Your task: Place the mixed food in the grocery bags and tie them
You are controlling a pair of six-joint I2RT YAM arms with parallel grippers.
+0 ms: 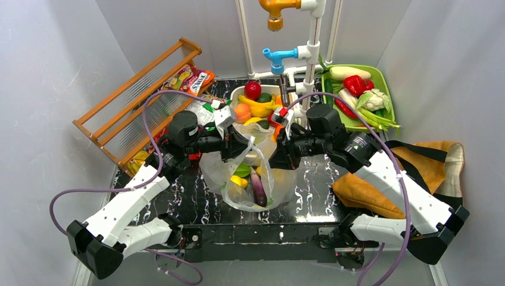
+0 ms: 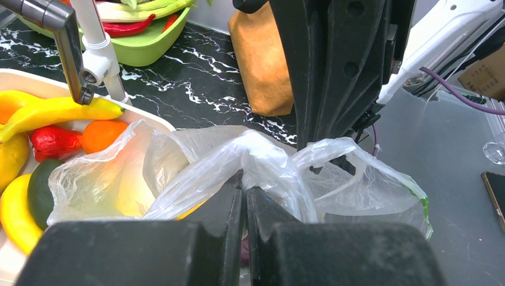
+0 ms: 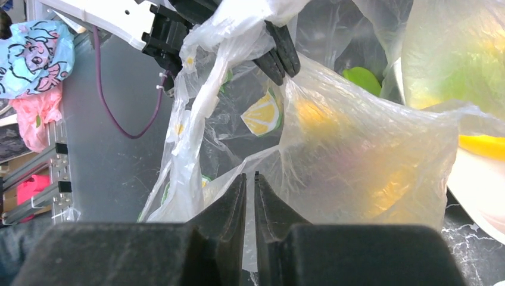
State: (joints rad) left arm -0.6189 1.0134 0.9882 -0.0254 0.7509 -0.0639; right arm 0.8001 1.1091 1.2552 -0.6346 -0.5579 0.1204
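Plastic carrier bag, lemon print, stands at the middle of the table between the two arms, near the front edge, just in front of the white tray. It is loaded: a purple eggplant and yellow pieces show through the film. Left gripper is clamped tight on a gathered strip of the bag's upper edge; the right wrist view confirms the film bunched at its black fingertips. Right gripper stands at a very narrow slit, with nothing between its fingers. I read that as shut but empty, not yet holding the bag. The relation that matters: the two grippers face each other across the bag mouth, the line between them runs left to right, and the bag hangs below and between, equally near both. My judgement is that tying needs two held strips crossed over that gap. Tan tote lies well to the right, beside the right arm.
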